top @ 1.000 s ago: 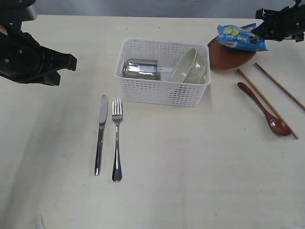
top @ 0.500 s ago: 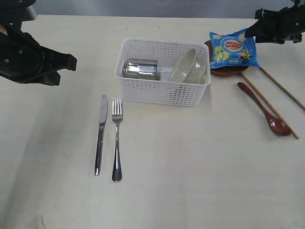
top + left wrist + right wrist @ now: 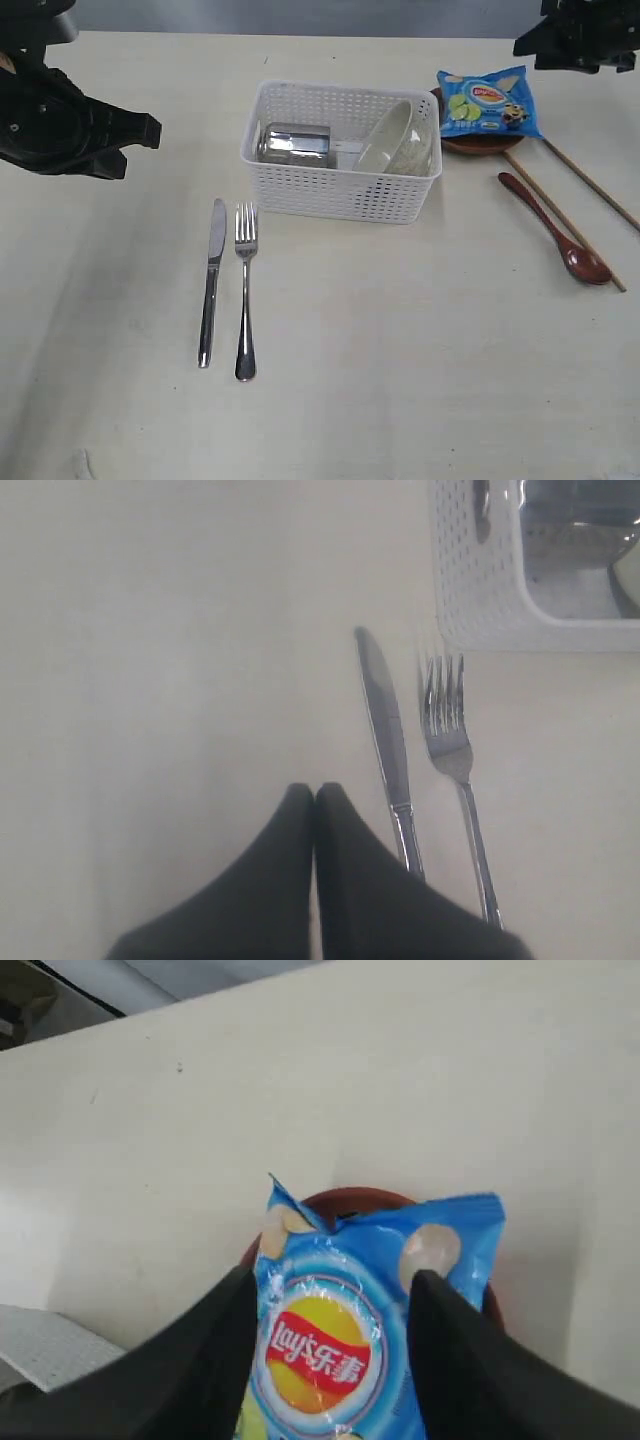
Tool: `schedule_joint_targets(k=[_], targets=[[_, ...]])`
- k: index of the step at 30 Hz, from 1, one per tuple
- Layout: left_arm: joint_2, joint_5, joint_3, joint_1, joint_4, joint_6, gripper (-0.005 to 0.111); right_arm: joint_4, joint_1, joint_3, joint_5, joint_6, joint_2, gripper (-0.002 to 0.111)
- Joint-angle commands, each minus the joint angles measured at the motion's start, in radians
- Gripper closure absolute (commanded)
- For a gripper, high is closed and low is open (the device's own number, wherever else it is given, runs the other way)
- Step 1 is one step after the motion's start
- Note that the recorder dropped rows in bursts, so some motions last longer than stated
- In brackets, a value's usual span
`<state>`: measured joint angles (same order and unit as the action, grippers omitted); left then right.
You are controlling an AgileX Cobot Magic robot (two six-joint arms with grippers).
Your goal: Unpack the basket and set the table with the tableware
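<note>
- Apparently the unpacking is half done; knife (image 3: 210,280), fork (image 3: 245,290), spoon (image 3: 555,235) and chopsticks (image 3: 560,215) lie on the table (image 3: 400,350); cup (image 3: 295,143) and bowl (image 3: 390,135) are inside the basket (image 3: 340,190), far centre.
- Right gripper (image 3: 330,1290) is spread, holding nothing, over the chip bag (image 3: 487,102) on the plate (image 3: 470,146), far right; left gripper (image 3: 315,795) is pressed together, empty, at left.
- Next, I judge, comes a move of the right gripper away from the plate.
- Only the right wrist view shows the spread jaws; only the exterior view shows the spoon.
</note>
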<state>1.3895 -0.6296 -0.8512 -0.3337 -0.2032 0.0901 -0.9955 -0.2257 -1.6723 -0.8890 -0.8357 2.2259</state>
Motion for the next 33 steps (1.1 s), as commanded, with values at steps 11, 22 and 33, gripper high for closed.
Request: schedule_joint_targets(k=[11, 22, 33], targets=[[-0.002, 0.009, 0.005, 0.002, -0.014, -0.003, 0.107, 0.242, 0.005, -0.001, -0.281, 0.158, -0.131, 0.107], [-0.002, 0.009, 0.005, 0.002, -0.014, -0.003, 0.107, 0.616, 0.102, 0.304, -0.057, 0.315, -0.327, 0.109], [-0.002, 0.007, 0.005, 0.002, -0.014, -0.002, 0.107, 0.886, 0.169, 0.511, 0.076, 0.464, -0.36, 0.108]])
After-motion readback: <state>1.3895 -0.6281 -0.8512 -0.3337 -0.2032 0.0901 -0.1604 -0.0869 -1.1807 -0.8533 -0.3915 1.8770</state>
